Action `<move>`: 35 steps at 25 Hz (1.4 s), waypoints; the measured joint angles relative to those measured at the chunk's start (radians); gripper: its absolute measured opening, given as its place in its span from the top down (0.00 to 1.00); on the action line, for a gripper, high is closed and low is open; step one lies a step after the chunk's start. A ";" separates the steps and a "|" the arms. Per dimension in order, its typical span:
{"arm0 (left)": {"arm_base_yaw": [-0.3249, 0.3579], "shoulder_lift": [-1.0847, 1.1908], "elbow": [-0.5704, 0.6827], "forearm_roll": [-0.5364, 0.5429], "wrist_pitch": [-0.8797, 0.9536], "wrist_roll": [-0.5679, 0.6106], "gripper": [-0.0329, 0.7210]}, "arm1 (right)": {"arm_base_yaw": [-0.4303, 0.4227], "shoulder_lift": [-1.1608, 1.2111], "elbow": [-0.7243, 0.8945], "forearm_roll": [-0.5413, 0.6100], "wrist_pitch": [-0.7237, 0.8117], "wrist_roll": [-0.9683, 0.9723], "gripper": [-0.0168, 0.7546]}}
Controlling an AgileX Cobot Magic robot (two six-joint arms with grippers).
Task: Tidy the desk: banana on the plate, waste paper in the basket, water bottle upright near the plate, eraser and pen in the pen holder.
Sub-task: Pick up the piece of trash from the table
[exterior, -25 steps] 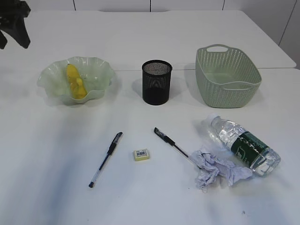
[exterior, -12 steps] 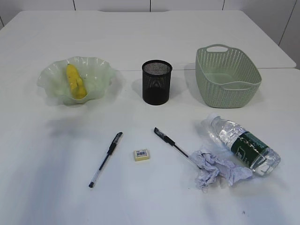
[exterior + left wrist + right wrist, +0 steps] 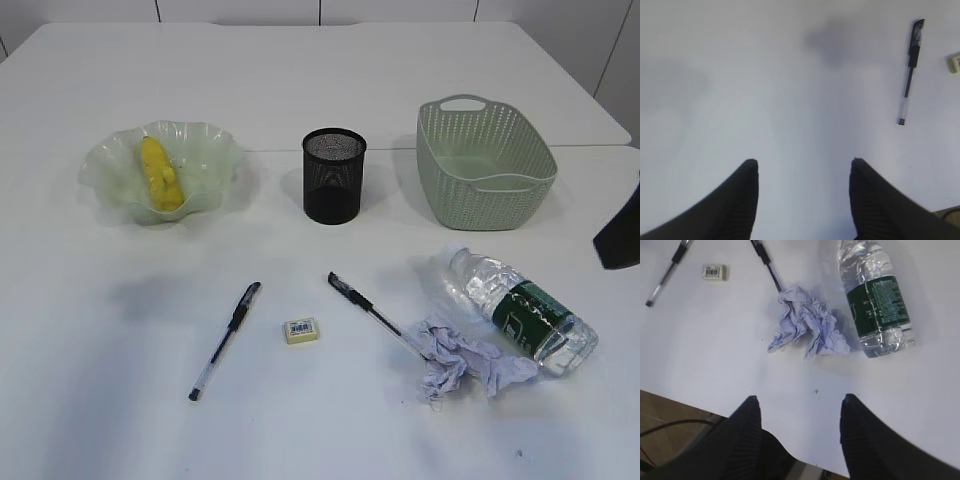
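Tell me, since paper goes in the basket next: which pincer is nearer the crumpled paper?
Right. The right pincer hangs open above the paper; the left pincer is beyond the left pen.

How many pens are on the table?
2. One pen lies left of the little eraser. The other pen lies right of it, its tip at the crumpled paper. I can't see inside the black cup.

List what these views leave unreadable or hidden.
- Bottle cap: exterior view, blurred; right wrist view, cut off by the top edge.
- Second pen tip: both views, under the crumpled paper.
- Eraser label: too small to read.
- Pen holder inside: exterior view, too dark.
- Right arm: exterior view, cut off by the right edge.
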 joint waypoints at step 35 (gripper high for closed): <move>-0.007 0.000 0.002 -0.026 0.049 0.000 0.42 | 0.343 0.671 -0.140 -0.300 -0.250 0.061 0.32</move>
